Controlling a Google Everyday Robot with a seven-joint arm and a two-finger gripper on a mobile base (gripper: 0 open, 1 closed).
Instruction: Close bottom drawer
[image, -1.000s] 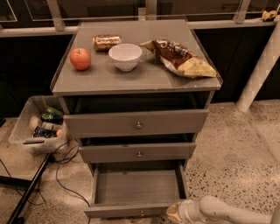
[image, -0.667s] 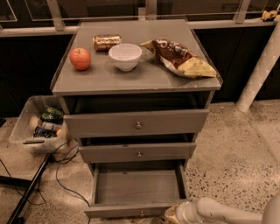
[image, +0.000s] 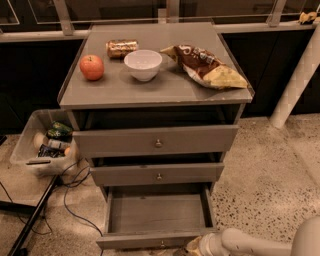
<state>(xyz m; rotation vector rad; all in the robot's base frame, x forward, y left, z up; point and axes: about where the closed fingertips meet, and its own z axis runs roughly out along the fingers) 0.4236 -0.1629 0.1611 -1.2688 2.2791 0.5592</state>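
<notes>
The bottom drawer (image: 159, 214) of the grey cabinet stands pulled out, its shallow grey inside bare. Its slim front panel (image: 155, 240) with a small round knob (image: 161, 244) is at the lower edge of the view. My gripper (image: 196, 247) is at the end of a white arm coming in from the lower right. It sits right at the right end of the drawer's front panel, low near the floor. The two upper drawers (image: 157, 142) are pushed in.
On the cabinet top lie an apple (image: 92, 67), a can (image: 121, 48), a white bowl (image: 143, 64) and a chip bag (image: 206, 66). A clear bin (image: 44, 145) with bottles and cables stands on the floor at the left. A white post (image: 296, 82) stands at the right.
My gripper and arm have moved a little left along the drawer front. The drawer has stayed open about the same amount.
</notes>
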